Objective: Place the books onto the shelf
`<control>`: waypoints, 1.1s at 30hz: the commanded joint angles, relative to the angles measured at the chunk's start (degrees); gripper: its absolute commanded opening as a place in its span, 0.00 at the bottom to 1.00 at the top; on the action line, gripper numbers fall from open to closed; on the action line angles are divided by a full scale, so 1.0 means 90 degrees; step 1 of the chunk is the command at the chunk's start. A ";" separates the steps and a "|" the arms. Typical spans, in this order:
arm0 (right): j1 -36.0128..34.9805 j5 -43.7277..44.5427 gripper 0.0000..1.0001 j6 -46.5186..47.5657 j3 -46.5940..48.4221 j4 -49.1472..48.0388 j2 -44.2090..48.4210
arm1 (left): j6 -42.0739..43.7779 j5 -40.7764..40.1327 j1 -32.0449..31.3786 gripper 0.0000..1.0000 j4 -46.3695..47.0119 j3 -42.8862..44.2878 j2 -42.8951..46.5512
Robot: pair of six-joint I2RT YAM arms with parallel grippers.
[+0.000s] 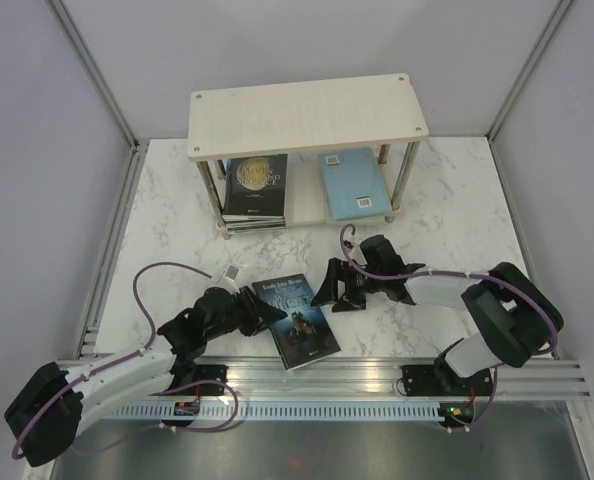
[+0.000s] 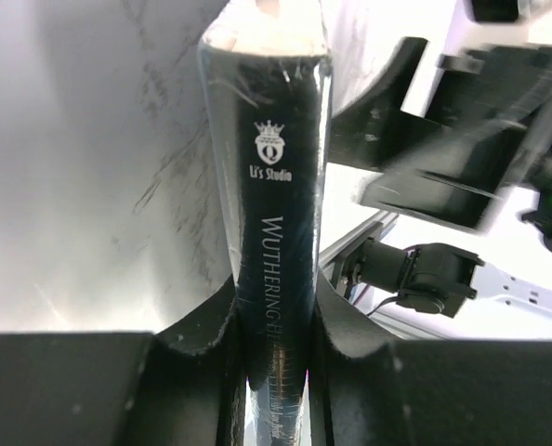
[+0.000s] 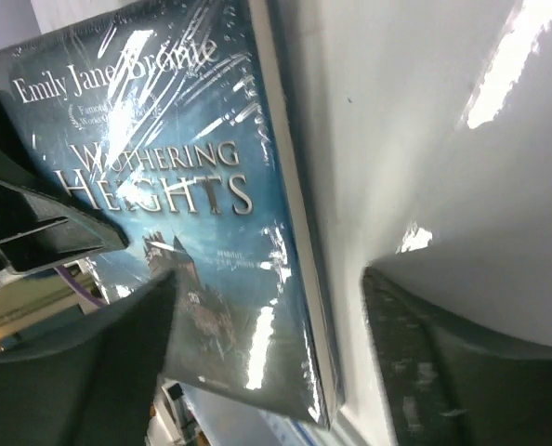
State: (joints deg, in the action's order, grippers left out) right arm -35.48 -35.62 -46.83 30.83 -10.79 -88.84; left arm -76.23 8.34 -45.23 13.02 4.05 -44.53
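**Firmly pinched: left gripper has Wuthering Heights by the spine**

Low in the middle of the top view, a dark blue book point(image 1: 299, 325) is held cover up just above the marble table point(image 1: 177, 220), between the two arms. The left gripper point(image 1: 260, 308) meets it from the left, at its spine edge. In the left wrist view the jaws are pressed against both sides of the book point(image 2: 276, 186), clamped on it. The spine runs up the centre of the frame and reads "Li's Studio" under a small crown emblem, then "WUTHERING", with the rest hidden between the jaws.

The right gripper point(image 1: 335, 288) sits just beside the book's upper right corner. Its wrist view shows the jaws well apart, gripping nothing. One is over the glossy, plastic-wrapped cover, the other over bare table, and the book's long edge runs between them. The cover point(image 3: 164, 186) fills the left of that frame and reads "Emily Jane Brontë" and "WUTHERING HEIGHTS".

At the top of the overhead frame stands the shelf point(image 1: 307, 115). Its lower tier holds a stack point(image 1: 255, 185) on the left, topped by a dark cover whose gold title is too small to read. On the right lies a blue book point(image 1: 349, 182) with a white barcode label.
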 commanded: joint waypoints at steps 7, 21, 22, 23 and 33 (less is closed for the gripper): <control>0.0554 0.0559 0.98 -0.0021 0.0549 0.2856 0.3090 | 0.0706 -0.0361 0.0240 0.02 -0.2296 0.1715 0.1178; 0.0564 0.0403 0.98 -0.1348 0.0520 0.2840 0.4675 | 0.0697 0.0527 0.0971 0.02 -0.2151 0.3544 0.0710; 0.0564 0.0393 0.98 -0.1572 0.0539 0.2597 0.4753 | 0.0628 0.0606 0.1041 0.02 -0.2053 0.3534 0.0691; 0.0564 0.0364 0.98 -0.1729 0.0530 0.2469 0.4792 | 0.0521 0.0665 0.1090 0.02 -0.1955 0.3534 0.0690; 0.0564 0.0071 0.98 -0.2931 0.0266 0.1247 0.5007 | -0.0026 0.0910 0.1266 0.02 -0.0598 0.3291 0.0524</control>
State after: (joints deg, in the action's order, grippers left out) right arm -30.52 -33.36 -68.51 34.09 5.63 -44.64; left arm -71.11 13.56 -34.30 -8.12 32.42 -40.91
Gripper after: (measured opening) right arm 0.982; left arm 0.286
